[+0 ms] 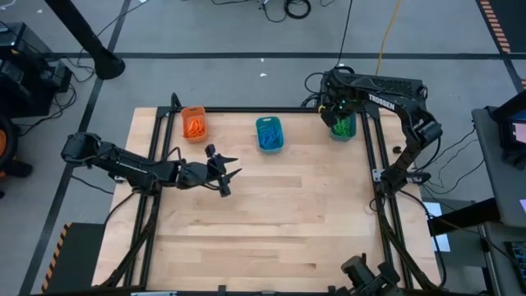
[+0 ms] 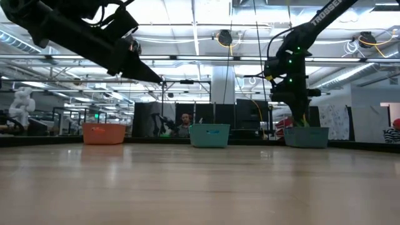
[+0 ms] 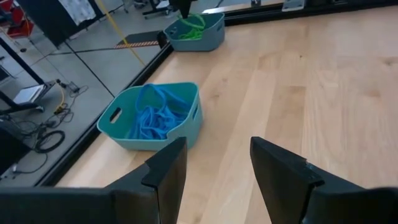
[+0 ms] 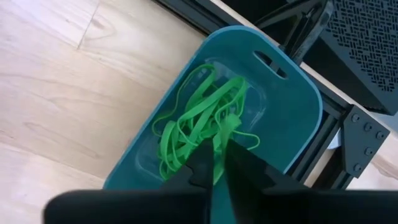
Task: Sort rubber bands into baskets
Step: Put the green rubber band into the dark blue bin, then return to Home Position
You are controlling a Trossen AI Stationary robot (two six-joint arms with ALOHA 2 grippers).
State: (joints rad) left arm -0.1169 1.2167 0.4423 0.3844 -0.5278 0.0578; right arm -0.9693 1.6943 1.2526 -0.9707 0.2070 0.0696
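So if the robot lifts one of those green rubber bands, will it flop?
Probably floppy: the green rubber bands lie in loose tangled loops in the teal basket. They look thin, so likely very light. Being tangled, one might drag others up with it.

I read white lettering "TROSSEN" on the right arm [image 1: 393,100] in the high view, and again, cut off by the frame edge, in the low view. No other text is legible.

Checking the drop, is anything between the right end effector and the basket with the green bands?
Nothing visible. The right end effector hangs directly over the teal basket, its fingers nearly shut around a green rubber band above the pile.
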